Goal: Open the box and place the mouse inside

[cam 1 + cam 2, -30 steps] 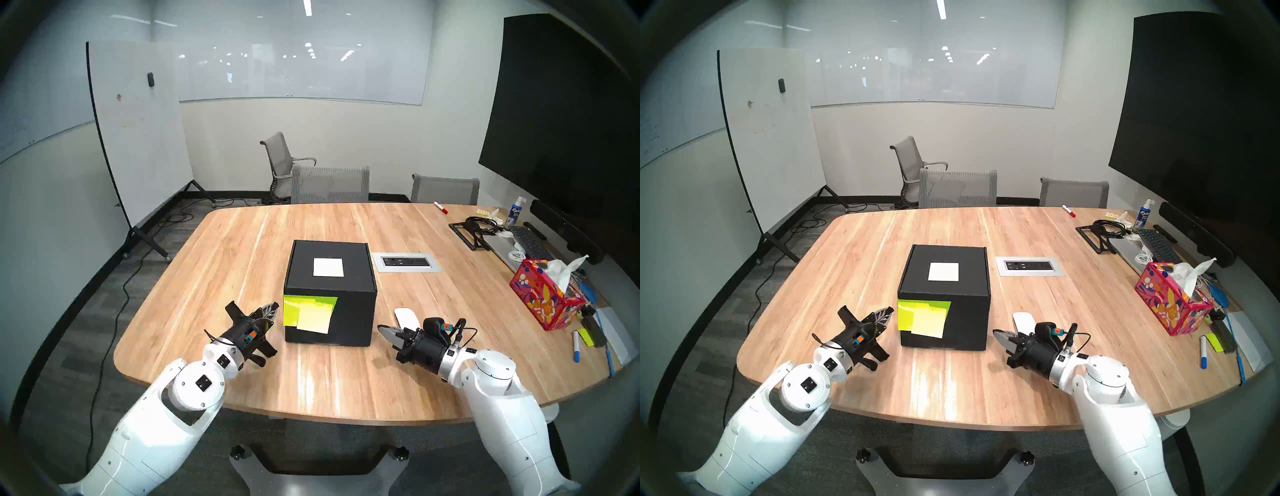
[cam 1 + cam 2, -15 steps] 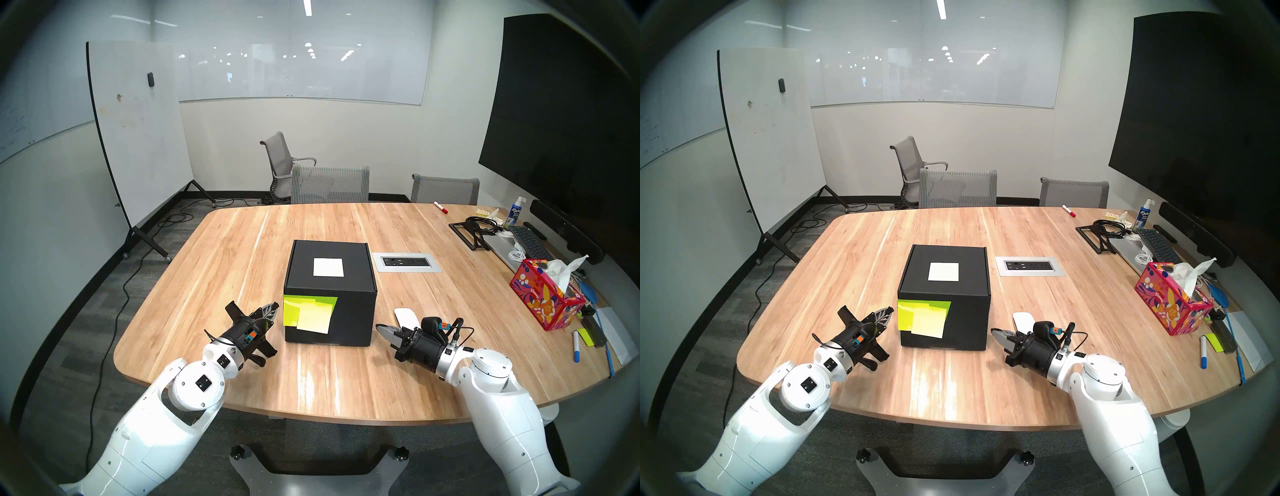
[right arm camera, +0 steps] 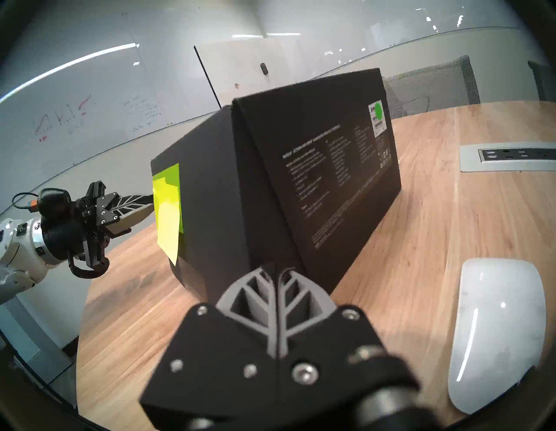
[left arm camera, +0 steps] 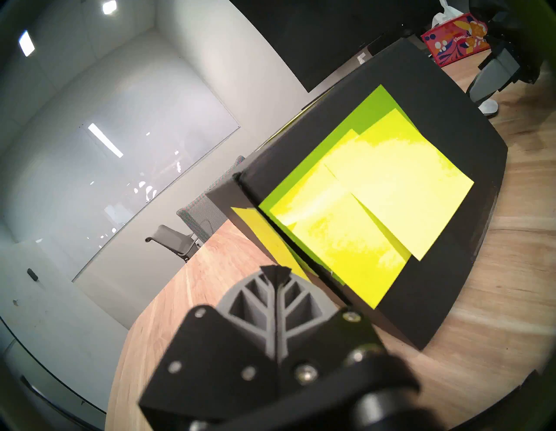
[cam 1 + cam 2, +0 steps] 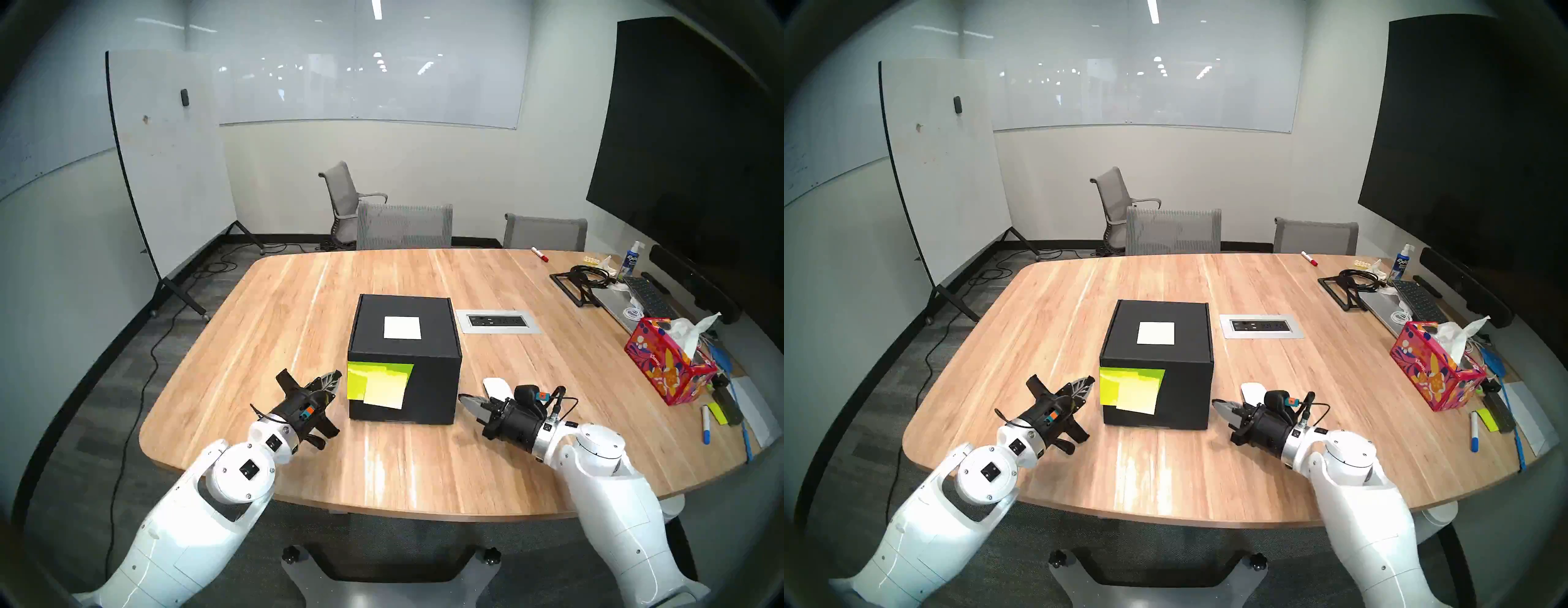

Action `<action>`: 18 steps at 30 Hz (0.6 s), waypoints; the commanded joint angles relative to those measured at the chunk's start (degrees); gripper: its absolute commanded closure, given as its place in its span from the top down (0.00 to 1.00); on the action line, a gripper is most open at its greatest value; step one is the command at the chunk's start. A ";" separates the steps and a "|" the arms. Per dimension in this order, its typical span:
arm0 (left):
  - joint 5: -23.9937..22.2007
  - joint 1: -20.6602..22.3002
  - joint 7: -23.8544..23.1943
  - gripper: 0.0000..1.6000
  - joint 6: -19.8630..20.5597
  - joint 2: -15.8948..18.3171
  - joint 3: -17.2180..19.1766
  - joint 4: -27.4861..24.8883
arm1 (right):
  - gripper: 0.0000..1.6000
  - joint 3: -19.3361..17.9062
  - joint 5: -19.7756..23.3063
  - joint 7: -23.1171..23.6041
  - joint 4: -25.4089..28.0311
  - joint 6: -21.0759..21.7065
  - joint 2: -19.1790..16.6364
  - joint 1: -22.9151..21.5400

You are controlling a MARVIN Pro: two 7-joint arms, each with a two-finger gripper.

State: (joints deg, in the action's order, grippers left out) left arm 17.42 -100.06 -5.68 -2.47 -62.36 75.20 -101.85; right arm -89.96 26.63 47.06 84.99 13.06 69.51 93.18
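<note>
A black box (image 5: 432, 382) (image 5: 1187, 390) stands closed in the middle of the wooden table, with a white label (image 5: 402, 327) on its lid and yellow-green sticky notes (image 5: 379, 384) (image 4: 361, 210) on its front. My left gripper (image 5: 337, 375) (image 4: 275, 271) is shut and empty, its tip just left of the notes at the box's front left corner. The white mouse (image 5: 497, 387) (image 3: 496, 331) lies on the table right of the box. My right gripper (image 5: 463, 399) (image 3: 275, 268) is shut and empty, its tip near the box's front right corner, with the mouse just beside and behind it.
A power outlet panel (image 5: 498, 321) is set into the table behind the mouse. A red floral tissue box (image 5: 668, 365), markers, a keyboard (image 5: 647, 295) and cables crowd the right edge. Grey chairs (image 5: 403, 225) stand at the far side.
My right gripper has crept left and slightly forward toward the box's front right corner. The left arm, box and mouse have not moved.
</note>
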 commanded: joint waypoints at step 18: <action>0.14 0.28 0.09 0.00 -0.30 0.06 0.03 -0.96 | 0.00 -0.37 0.43 0.95 0.48 0.44 0.62 -2.03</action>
State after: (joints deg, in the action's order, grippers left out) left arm 17.42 -100.06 -5.68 -2.47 -62.36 75.20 -101.85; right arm -90.40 26.62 47.61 84.71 13.22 69.99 92.37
